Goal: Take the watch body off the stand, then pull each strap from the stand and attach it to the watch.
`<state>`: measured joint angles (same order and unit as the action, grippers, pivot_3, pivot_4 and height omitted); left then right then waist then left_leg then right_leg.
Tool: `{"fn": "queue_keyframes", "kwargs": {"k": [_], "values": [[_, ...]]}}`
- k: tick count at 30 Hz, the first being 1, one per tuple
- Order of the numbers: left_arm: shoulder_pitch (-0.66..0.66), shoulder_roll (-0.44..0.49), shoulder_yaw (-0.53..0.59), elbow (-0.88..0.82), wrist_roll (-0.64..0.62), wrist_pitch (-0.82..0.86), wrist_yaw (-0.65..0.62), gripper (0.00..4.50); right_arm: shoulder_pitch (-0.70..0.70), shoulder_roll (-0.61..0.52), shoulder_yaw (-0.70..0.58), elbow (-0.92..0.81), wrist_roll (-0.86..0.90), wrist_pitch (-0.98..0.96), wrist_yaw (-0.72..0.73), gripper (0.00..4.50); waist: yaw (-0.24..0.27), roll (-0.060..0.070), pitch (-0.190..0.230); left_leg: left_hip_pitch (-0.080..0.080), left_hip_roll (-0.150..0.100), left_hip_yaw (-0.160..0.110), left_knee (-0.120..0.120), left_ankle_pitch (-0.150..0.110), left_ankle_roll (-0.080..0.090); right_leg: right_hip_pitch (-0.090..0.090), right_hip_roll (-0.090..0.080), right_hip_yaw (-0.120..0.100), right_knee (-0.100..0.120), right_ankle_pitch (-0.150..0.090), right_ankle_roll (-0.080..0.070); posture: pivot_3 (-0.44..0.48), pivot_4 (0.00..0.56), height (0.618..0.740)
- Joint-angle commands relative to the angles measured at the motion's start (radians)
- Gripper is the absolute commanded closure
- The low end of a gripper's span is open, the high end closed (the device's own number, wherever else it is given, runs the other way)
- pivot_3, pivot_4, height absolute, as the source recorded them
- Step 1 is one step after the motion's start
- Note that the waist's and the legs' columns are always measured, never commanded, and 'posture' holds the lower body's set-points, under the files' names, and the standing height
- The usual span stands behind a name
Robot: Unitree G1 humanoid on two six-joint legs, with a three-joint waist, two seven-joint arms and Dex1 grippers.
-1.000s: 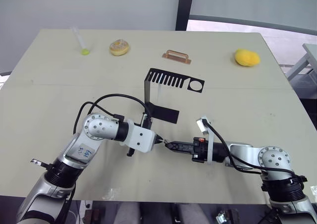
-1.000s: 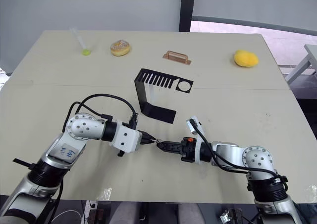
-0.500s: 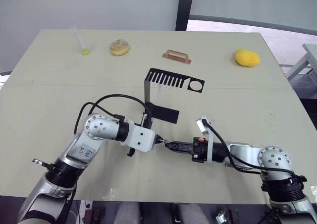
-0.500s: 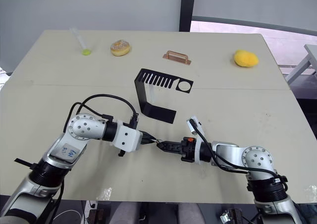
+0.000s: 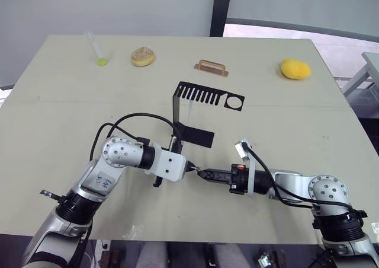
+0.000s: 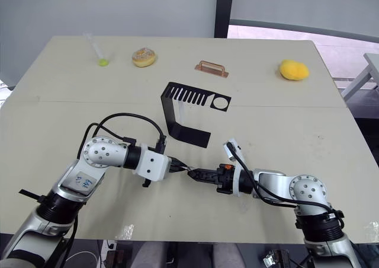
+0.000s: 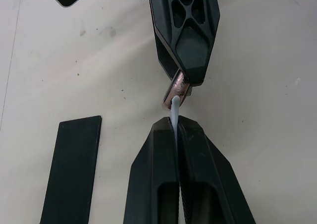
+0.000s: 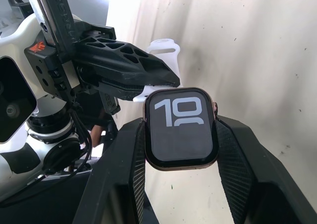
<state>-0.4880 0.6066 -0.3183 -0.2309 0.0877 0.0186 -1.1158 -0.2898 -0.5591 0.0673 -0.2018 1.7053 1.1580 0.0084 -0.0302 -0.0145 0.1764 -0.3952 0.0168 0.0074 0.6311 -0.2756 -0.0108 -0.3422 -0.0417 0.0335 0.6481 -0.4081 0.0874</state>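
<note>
The black watch body (image 8: 181,130) with white digits sits between the two fingers of my right gripper (image 5: 201,174), which is shut on it. My left gripper (image 5: 190,168) is shut on a thin white strap (image 7: 175,111) whose end touches the watch's metallic edge (image 7: 179,88). The strap's looped far end (image 8: 164,47) sticks out past the left fingers. Both grippers meet tip to tip just above the table, in front of the black stand (image 5: 201,103). A whitish strap hangs from one of the stand's comb slots.
Along the table's far side lie a clear tube with a green tip (image 5: 98,50), a small doughnut-like piece (image 5: 143,57), a copper handle bar (image 5: 212,67) and a yellow lump (image 5: 295,69). The stand's flat foot (image 7: 72,169) lies close beside the grippers.
</note>
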Motion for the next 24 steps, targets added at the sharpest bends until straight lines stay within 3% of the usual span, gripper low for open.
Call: {"fn": "queue_keyframes", "kwargs": {"k": [1,24], "values": [[0.0,-0.026,-0.03,-0.038,-0.002,-0.001,0.023,4.5,-0.01,0.024,0.027,-0.075,0.048,0.01,0.037,2.99,0.0,0.0,0.0,0.0,0.0,0.0,0.0,0.0,0.0,0.0,0.0,0.0,0.0,0.0,0.0,0.0,0.15,0.74],[0.001,-0.032,-0.031,-0.047,-0.001,0.01,0.022,4.5,-0.007,0.025,0.029,-0.075,0.044,0.008,0.034,2.99,0.0,0.0,0.0,0.0,0.0,0.0,0.0,0.0,0.0,0.0,0.0,0.0,0.0,0.0,0.0,0.0,0.15,0.74]]}}
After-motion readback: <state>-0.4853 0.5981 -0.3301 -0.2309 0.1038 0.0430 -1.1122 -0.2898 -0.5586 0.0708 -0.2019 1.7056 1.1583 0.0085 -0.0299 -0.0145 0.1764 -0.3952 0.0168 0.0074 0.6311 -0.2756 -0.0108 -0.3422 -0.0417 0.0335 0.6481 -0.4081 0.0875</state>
